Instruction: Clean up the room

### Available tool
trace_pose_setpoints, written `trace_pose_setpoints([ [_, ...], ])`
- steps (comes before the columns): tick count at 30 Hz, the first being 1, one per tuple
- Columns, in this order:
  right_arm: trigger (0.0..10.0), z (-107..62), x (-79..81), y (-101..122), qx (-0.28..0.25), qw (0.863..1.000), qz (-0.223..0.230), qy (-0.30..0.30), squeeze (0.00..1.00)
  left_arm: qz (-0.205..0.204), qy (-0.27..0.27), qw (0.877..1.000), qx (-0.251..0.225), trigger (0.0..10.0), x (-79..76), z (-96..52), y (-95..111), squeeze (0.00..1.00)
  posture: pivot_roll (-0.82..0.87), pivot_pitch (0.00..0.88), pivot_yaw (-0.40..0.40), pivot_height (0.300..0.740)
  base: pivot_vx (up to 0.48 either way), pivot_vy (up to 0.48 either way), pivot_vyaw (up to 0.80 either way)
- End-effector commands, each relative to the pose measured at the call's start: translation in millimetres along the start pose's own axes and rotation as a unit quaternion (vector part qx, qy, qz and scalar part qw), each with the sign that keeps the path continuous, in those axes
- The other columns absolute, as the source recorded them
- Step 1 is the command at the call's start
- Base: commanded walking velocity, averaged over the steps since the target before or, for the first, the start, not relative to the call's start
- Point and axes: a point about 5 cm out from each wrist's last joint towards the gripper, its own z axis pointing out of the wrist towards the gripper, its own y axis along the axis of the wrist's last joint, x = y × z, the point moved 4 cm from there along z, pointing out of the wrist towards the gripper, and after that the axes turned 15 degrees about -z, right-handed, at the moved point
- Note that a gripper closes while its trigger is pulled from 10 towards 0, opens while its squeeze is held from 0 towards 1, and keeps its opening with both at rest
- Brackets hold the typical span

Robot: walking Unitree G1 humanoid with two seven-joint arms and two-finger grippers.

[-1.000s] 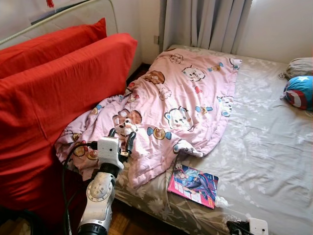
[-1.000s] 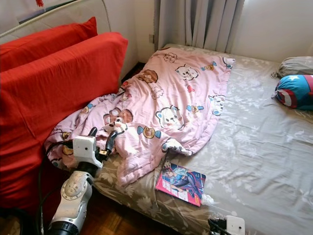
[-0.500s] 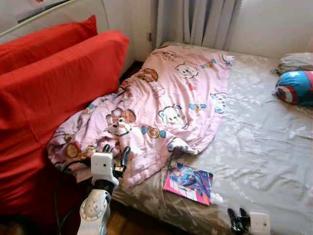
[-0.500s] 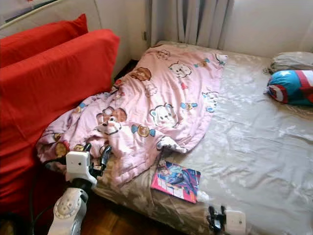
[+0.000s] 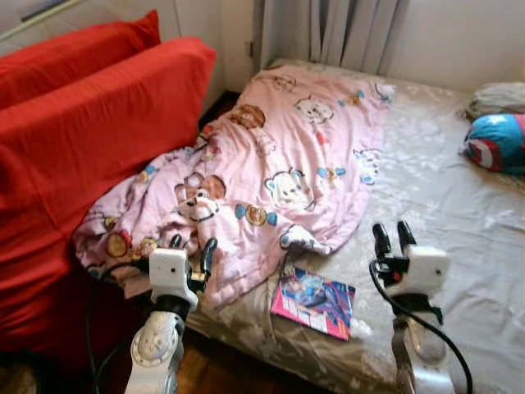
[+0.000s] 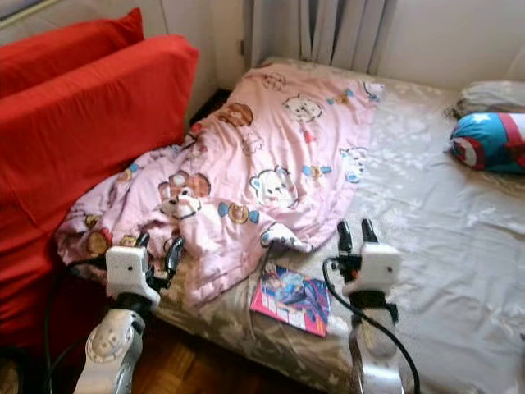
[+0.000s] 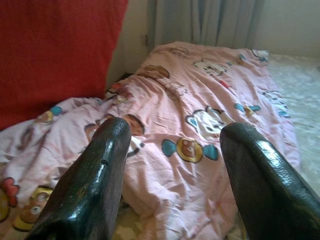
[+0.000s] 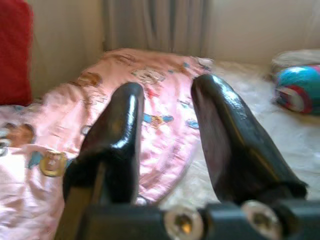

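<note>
A pink quilt (image 5: 279, 164) printed with cartoon animals lies crumpled across the left half of a bed (image 5: 443, 205) with a grey-brown floral sheet. A colourful book (image 5: 314, 300) rests on the sheet at the quilt's near edge. My left gripper (image 5: 190, 244) stands open at the quilt's near left corner, nothing between its fingers (image 7: 95, 175). My right gripper (image 5: 393, 235) is raised over the sheet to the right of the book, open and empty, its fingers (image 8: 225, 145) pointing along the bed towards the quilt (image 8: 125, 115).
Two big red cushions (image 5: 90, 139) lean against the bed's left side. A blue, red and white round pillow (image 5: 496, 142) and a grey one (image 5: 499, 96) lie at the far right. Grey curtains (image 5: 344, 33) hang behind the bed. Wooden floor (image 5: 221, 377) shows below the bed edge.
My right arm has risen from the bottom edge to stand over the sheet right of the book. The left gripper stays at the quilt's corner. The camera has shifted slightly.
</note>
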Motion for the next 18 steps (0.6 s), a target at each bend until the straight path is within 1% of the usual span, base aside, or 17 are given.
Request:
trace_pose_setpoints([
  [1, 10.0, -3.7, -1.1, 1.5, 0.008, 1.000, 0.003, -0.004, 0.00, -0.003, 0.004, 1.000, 0.006, 10.0, 1.8, -4.0, -0.4, 0.00, -0.01, 0.126, -0.034, 0.740, 0.000, 0.000, 0.00],
  [3, 10.0, -7.9, -3.3, -4.7, 0.026, 1.000, 0.009, -0.012, 0.00, -0.004, 0.005, 1.000, 0.008, 10.0, 2.5, -4.3, -0.4, 0.00, -0.02, 0.128, -0.033, 0.740, 0.000, 0.000, 0.00],
  [4, 10.0, -7.9, -3.3, -4.7, 0.026, 1.000, 0.009, -0.012, 0.00, -0.004, 0.005, 1.000, 0.008, 10.0, 2.5, -4.3, -0.4, 0.00, -0.02, 0.128, -0.033, 0.740, 0.000, 0.000, 0.00],
  [6, 10.0, -5.3, -3.2, -11.8, 0.045, 0.999, 0.013, -0.022, 0.00, -0.003, 0.001, 1.000, 0.012, 10.0, 1.7, -1.8, -2.6, 0.00, -0.02, 0.130, -0.026, 0.740, 0.000, 0.000, 0.00],
  [8, 10.0, -3.0, -2.6, -12.2, 0.048, 0.999, 0.011, -0.023, 0.00, 0.000, -0.002, 1.000, 0.014, 10.0, 1.8, -1.1, -2.8, 0.00, -0.03, 0.131, -0.024, 0.740, 0.000, 0.000, 0.00],
  [9, 10.0, 1.8, -0.8, -11.0, 0.053, 0.998, 0.009, -0.020, 0.00, 0.001, -0.002, 1.000, 0.016, 10.0, 2.9, -0.7, -2.7, 0.00, -0.04, 0.133, -0.024, 0.740, 0.000, 0.000, 0.00],
  [11, 10.0, 3.4, -0.3, -11.5, 0.059, 0.998, 0.008, -0.019, 0.00, 0.002, -0.001, 1.000, 0.018, 10.0, 3.9, -0.8, -3.0, 0.00, -0.03, 0.134, -0.024, 0.740, 0.000, 0.000, 0.00],
  [14, 10.0, 2.8, 1.0, -14.8, 0.085, 0.996, 0.004, -0.016, 0.00, 0.004, -0.001, 1.000, 0.025, 10.0, 4.4, -1.9, -5.0, 0.00, -0.03, 0.135, -0.027, 0.725, 0.000, 0.000, 0.00],
  [18, 10.0, 1.3, 4.6, -14.0, 0.091, 0.996, 0.002, -0.008, 0.00, 0.002, -0.003, 1.000, 0.026, 10.0, 2.5, -2.2, -5.1, 0.00, -0.03, 0.138, -0.029, 0.705, 0.000, 0.000, 0.00],
])
